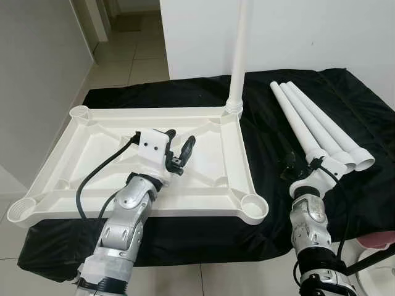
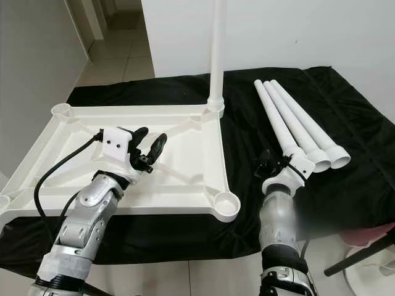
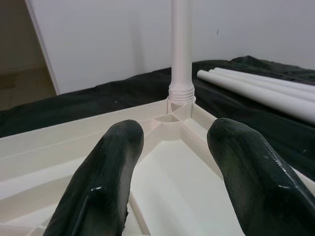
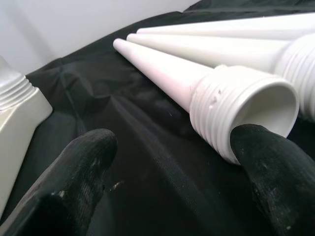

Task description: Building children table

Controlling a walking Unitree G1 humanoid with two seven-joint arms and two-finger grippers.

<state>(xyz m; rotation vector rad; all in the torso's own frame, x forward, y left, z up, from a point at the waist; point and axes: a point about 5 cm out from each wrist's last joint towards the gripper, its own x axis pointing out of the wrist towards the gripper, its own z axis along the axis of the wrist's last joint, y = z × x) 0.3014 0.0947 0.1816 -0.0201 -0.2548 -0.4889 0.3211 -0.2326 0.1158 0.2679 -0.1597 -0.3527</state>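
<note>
A white plastic table top [image 1: 92,139] lies upside down on a black cloth. One white leg [image 1: 241,55] stands screwed upright in its far right corner socket. Three loose white legs [image 1: 315,126] lie side by side on the cloth to the right, threaded ends toward me. My left gripper [image 1: 181,147] hovers open over the middle of the table top, nothing between its fingers [image 3: 106,182]. My right gripper [image 1: 295,165] is open just left of the nearest loose leg's threaded end [image 4: 246,110], with one fingertip [image 4: 273,172] at that end.
The black cloth [image 1: 278,123] covers a low platform with tiled floor to the left and front. A white wall stands behind. The near right corner socket [image 1: 253,206] of the table top is open. A pink and white object [image 1: 379,246] sits at the lower right.
</note>
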